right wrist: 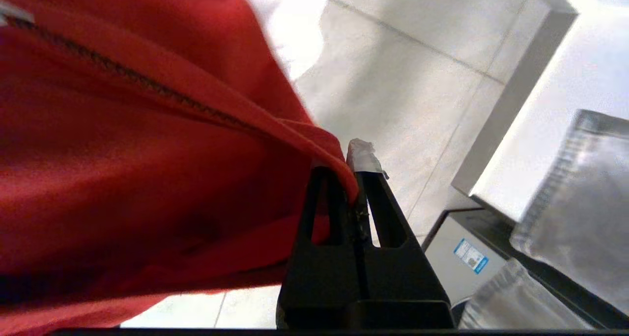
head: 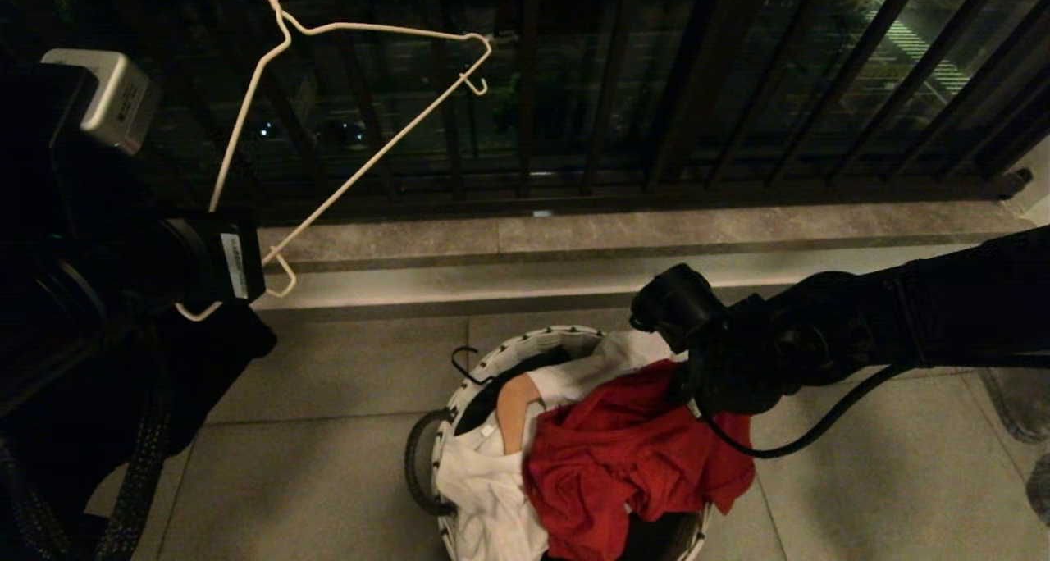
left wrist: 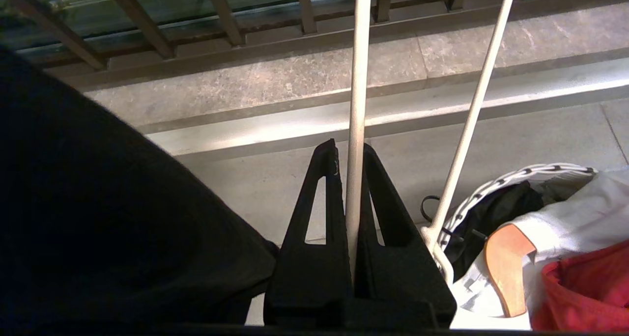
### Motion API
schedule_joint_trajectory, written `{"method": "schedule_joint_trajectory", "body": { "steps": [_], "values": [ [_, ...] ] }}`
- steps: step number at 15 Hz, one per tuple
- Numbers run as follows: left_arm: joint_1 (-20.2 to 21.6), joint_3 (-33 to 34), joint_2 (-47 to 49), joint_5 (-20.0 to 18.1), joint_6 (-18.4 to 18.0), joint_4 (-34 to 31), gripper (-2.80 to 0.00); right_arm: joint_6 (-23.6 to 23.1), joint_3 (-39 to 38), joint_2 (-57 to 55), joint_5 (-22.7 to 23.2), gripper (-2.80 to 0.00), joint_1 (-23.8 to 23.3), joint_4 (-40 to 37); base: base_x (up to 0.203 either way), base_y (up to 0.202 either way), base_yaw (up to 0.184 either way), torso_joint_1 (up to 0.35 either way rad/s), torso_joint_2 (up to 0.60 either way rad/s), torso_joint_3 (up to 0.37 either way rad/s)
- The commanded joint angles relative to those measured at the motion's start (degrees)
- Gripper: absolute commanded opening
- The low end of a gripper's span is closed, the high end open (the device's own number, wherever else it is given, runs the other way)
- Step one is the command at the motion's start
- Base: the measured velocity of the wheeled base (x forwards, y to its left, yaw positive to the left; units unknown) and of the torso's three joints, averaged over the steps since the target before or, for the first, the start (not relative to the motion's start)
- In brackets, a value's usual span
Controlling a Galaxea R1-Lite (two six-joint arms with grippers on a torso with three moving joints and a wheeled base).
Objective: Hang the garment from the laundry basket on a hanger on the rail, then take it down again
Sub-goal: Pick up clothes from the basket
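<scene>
My right gripper (right wrist: 355, 179) pinches the red cotton T-shirt (head: 632, 454) in the round basket (head: 525, 349); my left gripper (left wrist: 351, 179) clamps the thin white wire hanger (head: 361, 93), so next I lift.

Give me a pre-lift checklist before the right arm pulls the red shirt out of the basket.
1. Right gripper shut on the red cotton T-shirt: ok, edge fold pinched.
2. Left gripper shut on the thin white wire hanger: ok.
3. Shirt free of the white garment beside it: cannot tell.
4. Thick wooden hanger clear of the shirt: cannot tell.
5. Round woven laundry basket upright: ok.
</scene>
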State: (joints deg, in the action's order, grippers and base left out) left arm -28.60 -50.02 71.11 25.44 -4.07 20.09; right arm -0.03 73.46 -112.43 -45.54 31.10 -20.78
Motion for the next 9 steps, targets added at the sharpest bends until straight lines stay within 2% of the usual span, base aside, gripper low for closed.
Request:
{"method": "schedule_joint_trajectory", "body": {
  "steps": [1,3,6,9],
  "values": [
    [-0.1,-0.1,-0.4,-0.3,-0.1,0.1,-2.80,-0.1,0.0,2.1,-0.7,-2.80,0.5,-0.1,0.000,0.000,0.000,0.000,0.00,0.000],
    [-0.1,0.5,-1.1,-3.1,0.0,-0.7,-2.80,0.0,-0.1,4.3,-1.1,-2.80,1.7,0.0,0.000,0.000,0.000,0.000,0.00,0.000],
    [-0.4,4.3,-2.0,-3.6,-0.4,-1.9,-2.80,0.5,-0.5,9.2,-0.9,-2.80,4.2,0.3,0.000,0.000,0.000,0.000,0.00,0.000],
    [-2.3,5.0,-8.5,-3.8,0.2,-14.6,-2.80,0.6,-0.8,13.7,-0.6,-2.80,6.6,0.6,0.000,0.000,0.000,0.000,0.00,0.000]
  ]
}}
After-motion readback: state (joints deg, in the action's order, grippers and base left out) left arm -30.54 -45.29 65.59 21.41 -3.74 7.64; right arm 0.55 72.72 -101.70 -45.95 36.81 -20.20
